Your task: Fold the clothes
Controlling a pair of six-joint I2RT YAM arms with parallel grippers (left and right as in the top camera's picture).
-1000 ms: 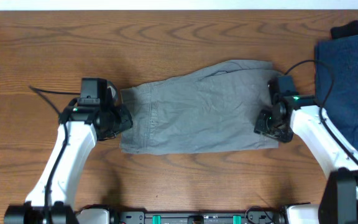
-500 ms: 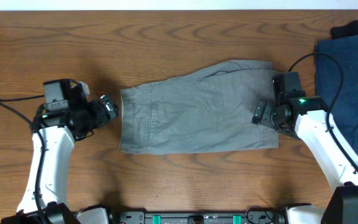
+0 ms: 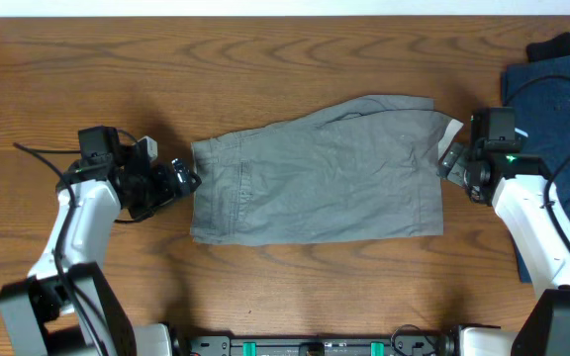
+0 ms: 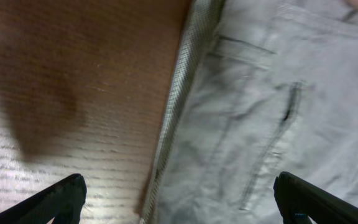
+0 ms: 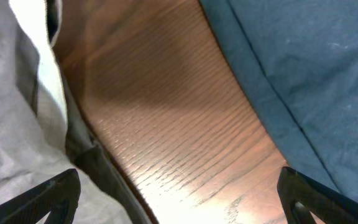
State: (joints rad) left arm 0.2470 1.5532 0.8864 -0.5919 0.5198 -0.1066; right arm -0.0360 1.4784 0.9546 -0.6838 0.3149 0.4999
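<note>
Grippers number two, and both stand wide open with nothing between the fingers. The left gripper (image 3: 179, 179) sits just beside the waistband end of the shorts (image 3: 315, 183), at their 9 o'clock. The right gripper (image 3: 450, 158) sits at the leg end, at their 3 o'clock, where a white strip of lining (image 5: 45, 74) shows at the edge of the cloth.

One pair of grey shorts lies flat in the middle of the table (image 3: 265, 59), waistband toward 9 o'clock and legs toward 3 o'clock. The left wrist view shows the waistband edge and one pocket seam (image 4: 288, 102).

One blue garment (image 3: 557, 119) lies at the table's 3 o'clock edge, near the right gripper, with bare wood between it and the shorts. One black garment (image 3: 565, 45) lies at its 12 o'clock. One thin black cable (image 3: 552, 83) crosses the blue garment.
</note>
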